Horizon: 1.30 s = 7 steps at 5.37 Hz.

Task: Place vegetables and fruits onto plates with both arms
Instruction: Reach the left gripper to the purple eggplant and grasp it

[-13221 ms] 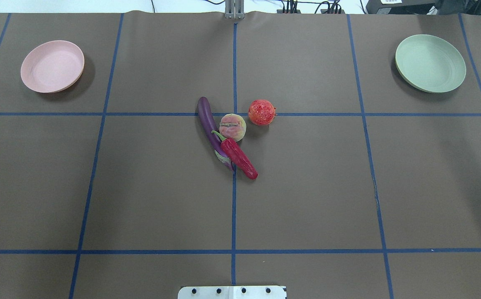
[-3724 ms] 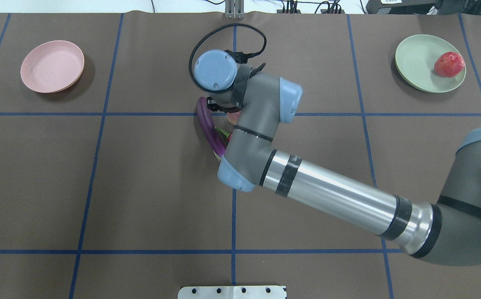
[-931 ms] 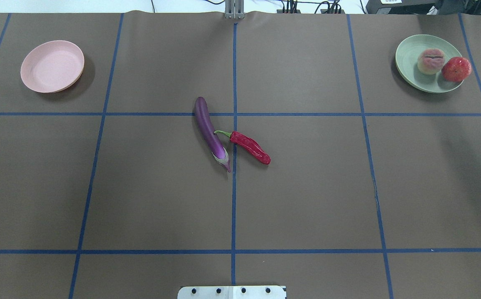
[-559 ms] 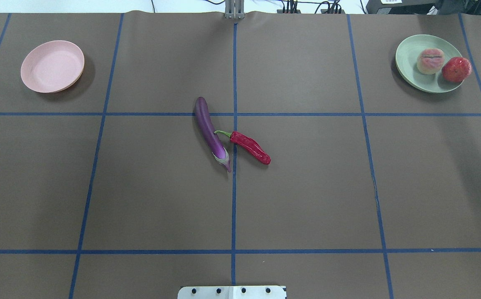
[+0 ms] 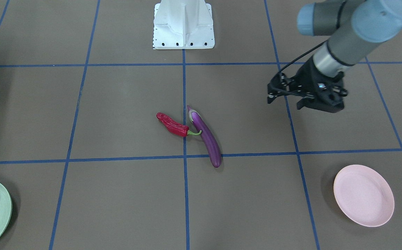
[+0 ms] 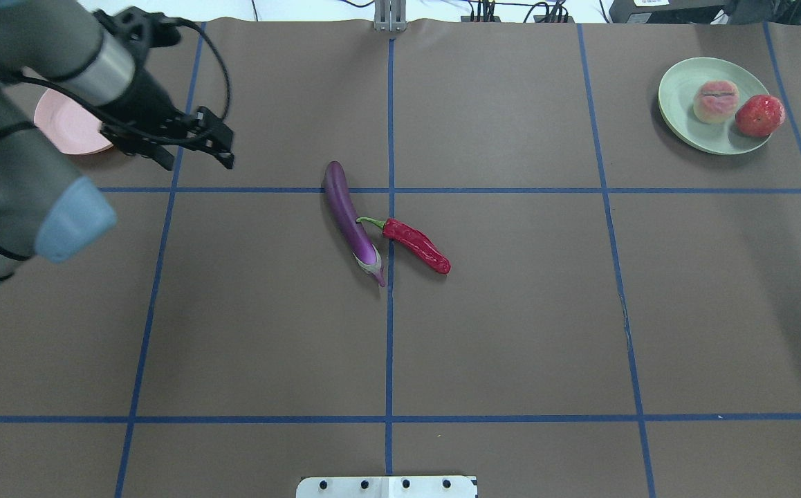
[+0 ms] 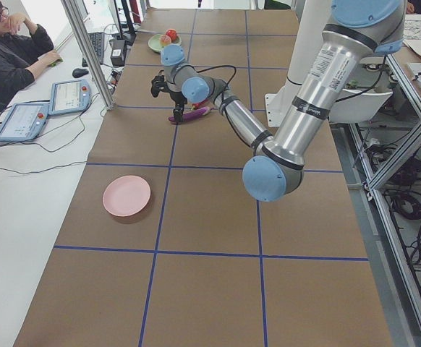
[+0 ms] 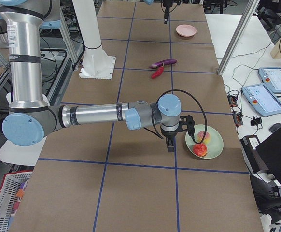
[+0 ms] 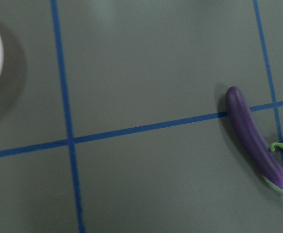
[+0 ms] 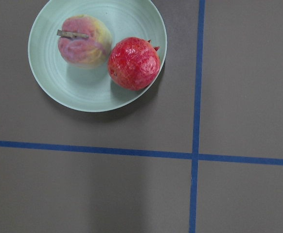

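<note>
While the left gripper (image 6: 197, 159) hangs with jaws apart and empty, the vegetables are judged next.
Overhead, the eggplant (image 6: 350, 221) lies at its 4 o'clock on the worktop (image 6: 511, 332), chili pepper (image 6: 416, 245) just beside; the bare pink plate (image 5: 363, 195) is at 9 o'clock. A descent astride the eggplant is called for. For the right gripper (image 8: 169, 144), the jaws are open; peach (image 6: 716, 101) and pomegranate (image 6: 759, 115) are on the green plate (image 6: 683, 83).
</note>
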### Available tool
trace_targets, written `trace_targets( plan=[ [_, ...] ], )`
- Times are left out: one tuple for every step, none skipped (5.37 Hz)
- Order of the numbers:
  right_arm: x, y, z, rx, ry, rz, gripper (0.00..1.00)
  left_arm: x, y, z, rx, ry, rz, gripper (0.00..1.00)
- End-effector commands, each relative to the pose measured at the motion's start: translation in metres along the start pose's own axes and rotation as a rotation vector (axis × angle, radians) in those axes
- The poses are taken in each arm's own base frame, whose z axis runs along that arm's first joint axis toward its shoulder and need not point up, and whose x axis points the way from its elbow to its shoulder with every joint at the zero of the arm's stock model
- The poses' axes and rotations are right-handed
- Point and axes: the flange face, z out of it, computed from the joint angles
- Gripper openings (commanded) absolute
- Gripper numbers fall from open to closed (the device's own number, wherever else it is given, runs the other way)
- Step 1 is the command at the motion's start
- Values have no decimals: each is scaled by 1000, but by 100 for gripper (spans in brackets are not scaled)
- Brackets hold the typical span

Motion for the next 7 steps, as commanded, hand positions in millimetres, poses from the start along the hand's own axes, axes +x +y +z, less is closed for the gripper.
trace_targets(
  plan=[
    [1, 2, 0, 1, 0, -1, 100, 93, 6, 101, 20, -123, -143, 100],
    [1, 3, 1, 0, 0, 0, 100, 113, -7, 133, 28, -145, -195, 100],
    [0, 2, 0, 2, 0, -2, 100, 123, -16, 158, 33, -125, -279, 100],
    [0, 2, -1, 3, -1, -3, 100, 123, -20, 180, 44, -84, -352, 100],
    [-1, 2, 0, 2, -1, -3, 100, 120, -21, 198, 38, -90, -365, 95],
    [-1, 2, 0, 2, -1, -1, 100, 118, -22, 199, 51, -98, -364, 78],
    [-1, 2, 0, 3, -1, -1, 100, 119, -22, 201, 49, -100, -357, 44]
  ],
)
